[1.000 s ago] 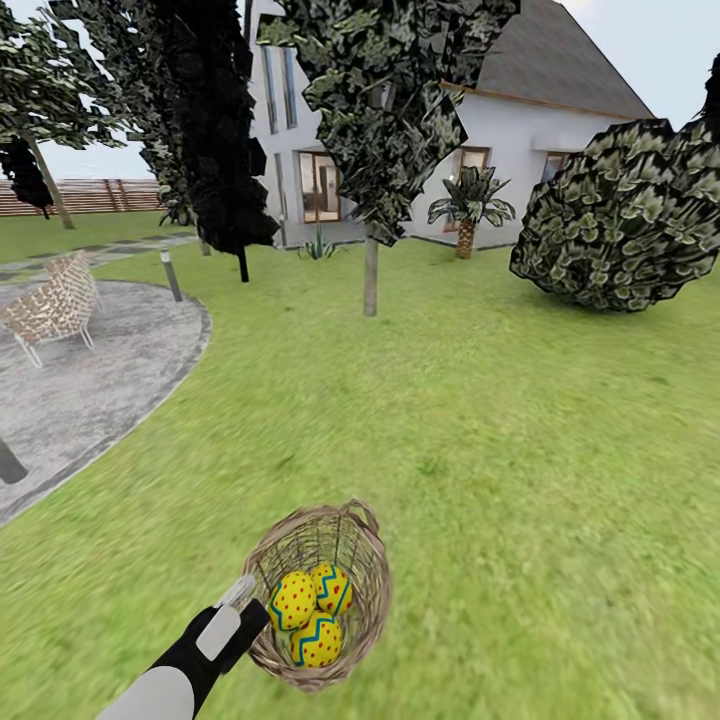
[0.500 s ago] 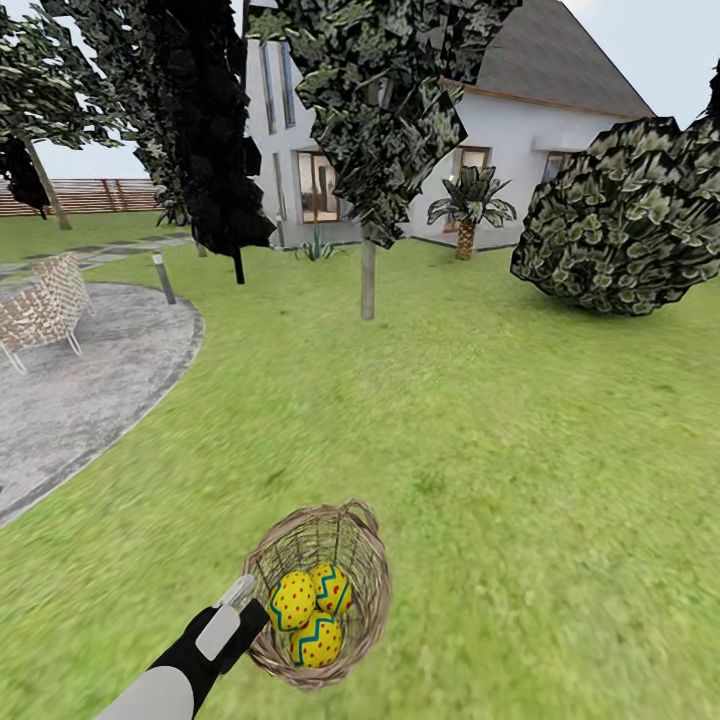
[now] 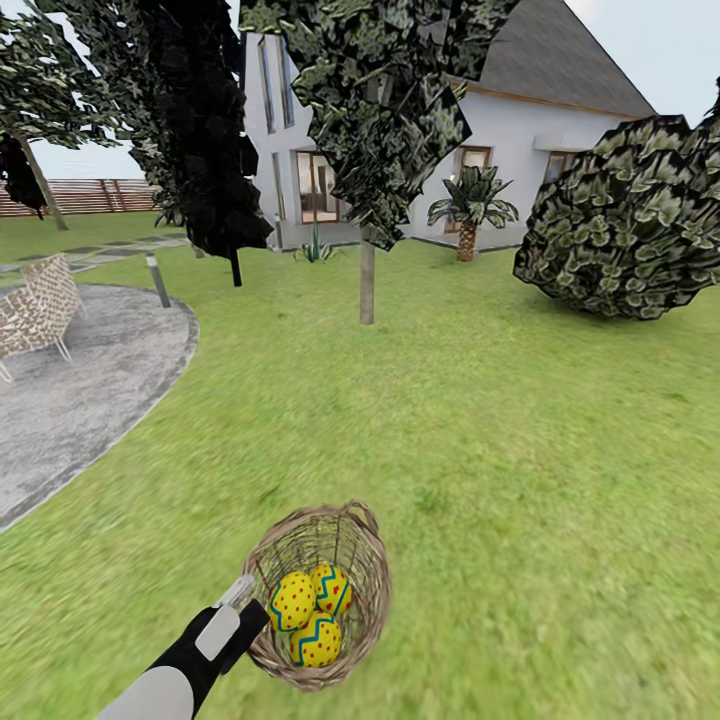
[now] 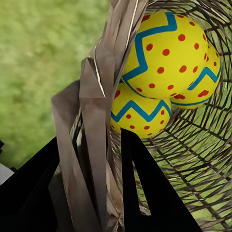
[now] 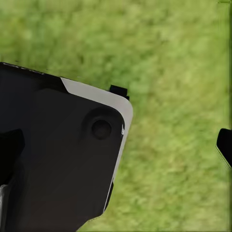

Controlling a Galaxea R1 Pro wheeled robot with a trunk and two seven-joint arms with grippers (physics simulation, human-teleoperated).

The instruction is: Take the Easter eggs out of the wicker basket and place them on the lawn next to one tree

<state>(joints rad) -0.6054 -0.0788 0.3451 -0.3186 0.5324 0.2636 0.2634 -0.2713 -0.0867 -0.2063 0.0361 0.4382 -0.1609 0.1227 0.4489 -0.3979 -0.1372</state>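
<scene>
Lawn spreads out ahead to the white house, and the tree with the pale trunk stands far ahead of the wicker basket, its crown cut off at the frame's top edge. Wicker basket wall is clamped between the dark fingers of the left gripper, one finger inside and one outside the rim, with the arm's lower part cut off at the frame's bottom edge. Three Easter eggs lie bunched together inside the basket, just beyond the left gripper; the right wrist view shows grass behind a dark robot part, one dark fingertip cut off at the frame edge, so whether the right gripper is apart or together cannot be told.
</scene>
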